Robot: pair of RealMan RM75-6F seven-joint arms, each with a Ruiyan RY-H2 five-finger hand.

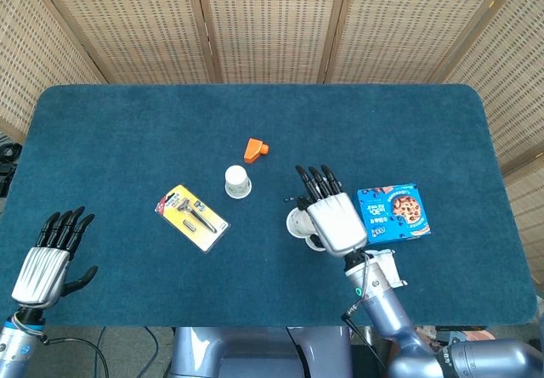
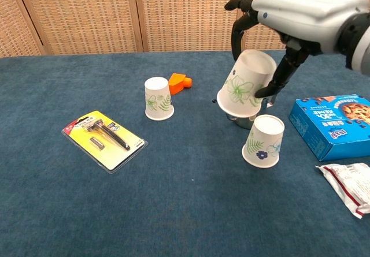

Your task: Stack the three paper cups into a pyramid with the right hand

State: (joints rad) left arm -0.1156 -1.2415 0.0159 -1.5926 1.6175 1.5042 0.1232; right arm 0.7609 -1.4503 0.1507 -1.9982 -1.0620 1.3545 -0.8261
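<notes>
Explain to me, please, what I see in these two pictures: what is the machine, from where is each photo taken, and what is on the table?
This is a robot with two arms ending in humanlike hands. One camera looks down from its head, the other forward from its chest. Its right hand holds an upside-down paper cup above the blue table; its left hand is spread and holds nothing. On the table stand two more upside-down cups, with a packaged razor, an orange object, a metal pitcher mostly behind the held cup, a blue cookie box and a silver wrapper.
</notes>
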